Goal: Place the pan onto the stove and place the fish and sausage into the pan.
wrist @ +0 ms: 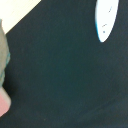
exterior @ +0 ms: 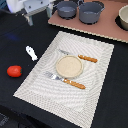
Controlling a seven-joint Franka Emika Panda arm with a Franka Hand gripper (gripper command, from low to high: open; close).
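Note:
The grey-blue pan (exterior: 66, 8) sits on the pinkish-brown stove (exterior: 102, 27) at the back of the exterior view, beside a larger grey pot (exterior: 91, 11). The white fish (exterior: 31, 52) lies on the dark table to the exterior view's left of the placemat. It also shows in the wrist view (wrist: 106, 20). The red sausage (exterior: 14, 71) lies nearer the front left. My gripper (exterior: 32, 18) hangs at the back left, above the table and beyond the fish. It holds nothing. One finger (wrist: 4, 60) shows at the wrist view's edge.
A pale striped placemat (exterior: 95, 95) carries a tan plate (exterior: 69, 66) and two pieces of orange-handled cutlery (exterior: 74, 83) (exterior: 88, 59). A round pale bowl (exterior: 123, 17) sits on the stove at the exterior view's right edge.

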